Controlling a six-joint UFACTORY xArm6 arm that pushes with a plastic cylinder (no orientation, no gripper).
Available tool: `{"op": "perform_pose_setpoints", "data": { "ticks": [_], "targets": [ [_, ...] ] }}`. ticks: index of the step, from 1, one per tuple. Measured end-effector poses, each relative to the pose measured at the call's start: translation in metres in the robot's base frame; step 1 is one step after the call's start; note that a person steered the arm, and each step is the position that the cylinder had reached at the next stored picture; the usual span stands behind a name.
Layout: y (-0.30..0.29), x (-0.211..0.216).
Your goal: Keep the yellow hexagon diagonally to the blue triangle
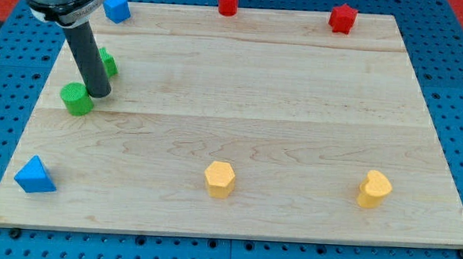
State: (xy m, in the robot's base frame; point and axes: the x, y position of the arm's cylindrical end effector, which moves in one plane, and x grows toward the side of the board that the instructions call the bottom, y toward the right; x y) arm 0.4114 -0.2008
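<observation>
The yellow hexagon (219, 179) lies near the view's bottom centre of the wooden board (240, 122). The blue triangle (35, 175) lies at the view's bottom left corner, level with the hexagon and far to its left. My tip (100, 94) rests at the view's upper left, just right of a green block (77, 98) and touching or nearly touching it. A second green block (107, 62) sits partly hidden behind the rod. The tip is far from both the hexagon and the triangle.
A yellow heart-like block (374, 189) lies at the view's bottom right. A blue block (116, 8) sits at the top left, a red block (228, 2) at top centre, a red star-like block (342, 18) at top right. Blue pegboard surrounds the board.
</observation>
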Motion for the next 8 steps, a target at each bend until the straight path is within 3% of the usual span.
{"op": "perform_pose_setpoints", "data": {
  "ticks": [2, 5, 6, 8],
  "targets": [
    [0.067, 0.012],
    [0.214, 0.032],
    [0.255, 0.054],
    [0.245, 0.139]
  ]
}}
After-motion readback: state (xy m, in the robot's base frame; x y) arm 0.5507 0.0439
